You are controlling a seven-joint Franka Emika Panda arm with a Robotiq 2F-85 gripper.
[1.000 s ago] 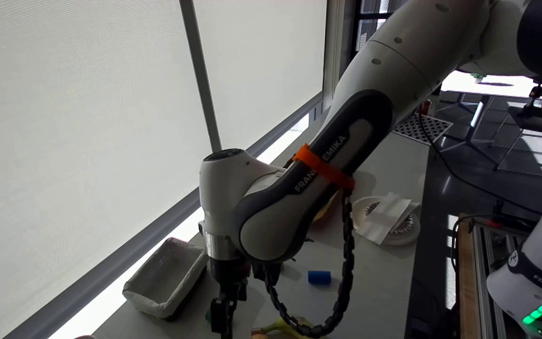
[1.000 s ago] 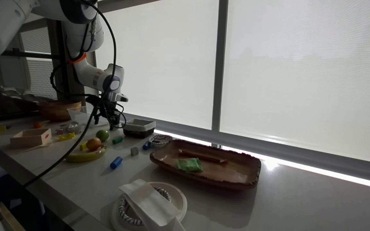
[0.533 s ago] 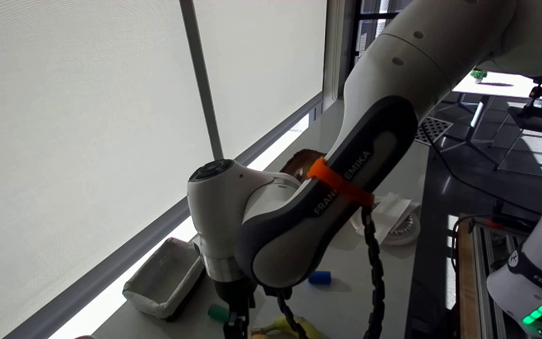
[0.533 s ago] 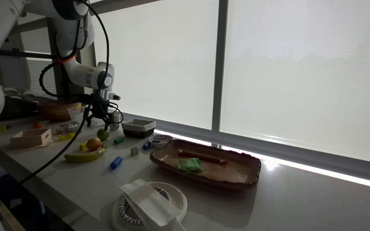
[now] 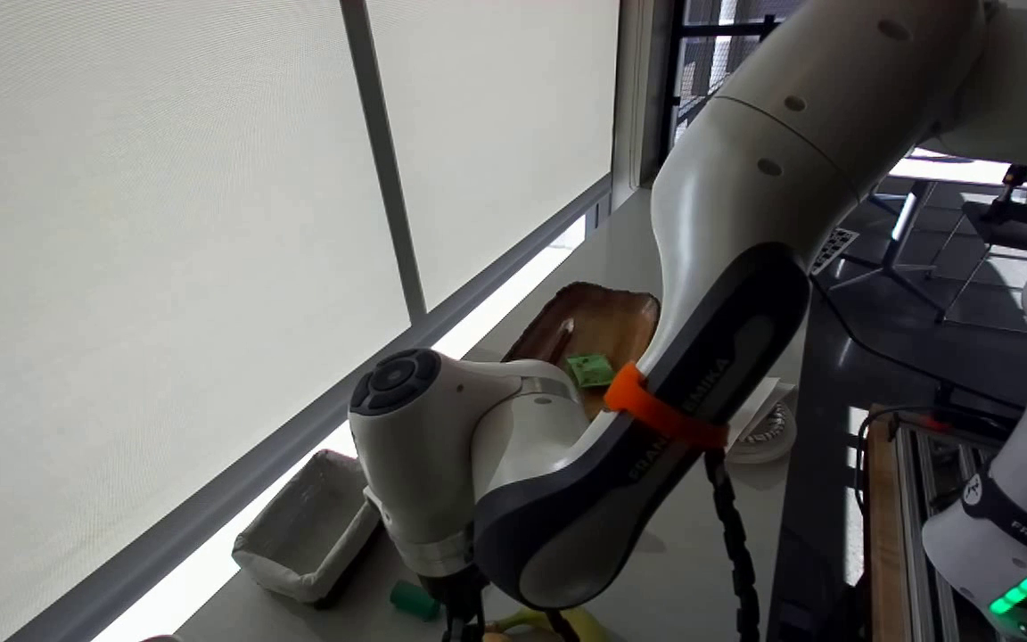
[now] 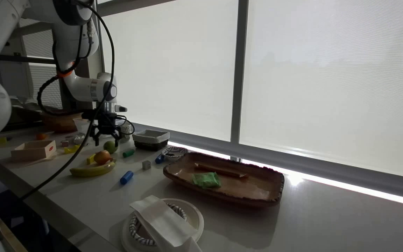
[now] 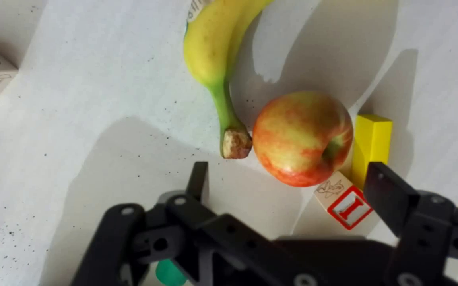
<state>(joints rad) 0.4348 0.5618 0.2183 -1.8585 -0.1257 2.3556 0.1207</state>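
- Apple (image 7: 303, 138), yellow and red, lies on the table (image 6: 313, 224); I take it as my landmark for every other place.
- My gripper (image 7: 292, 182) hangs above the table, near to the apple, and its two fingers (image 7: 198, 180) stand wide apart from each other.
- The banana (image 7: 213, 43) points its stem (image 7: 223, 109) toward the apple; whether the stem end touches it or is only just beside, I cannot tell.
- The yellow block (image 7: 370, 147) is just beside the apple, on the side away from the banana; in the wrist view one finger of mine covers a part of this block.
- The letter block (image 7: 344, 200), with a red letter I, is also just beside the apple.
- The green cylinder (image 7: 170, 273) is farther from the apple, and in the wrist view my gripper hides some of it.
- The green fruit (image 6: 110, 147), in an exterior view, is near the apple and behind it.
- The blue cylinder (image 6: 127, 177), in an exterior view, is right of the apple and more to the front.
- The basket (image 6: 150, 145), having a pale lining, is there right of the apple and farther back.
- The tray (image 6: 257, 188) is well apart from the apple, to its right, and carries a green packet (image 6: 206, 179).
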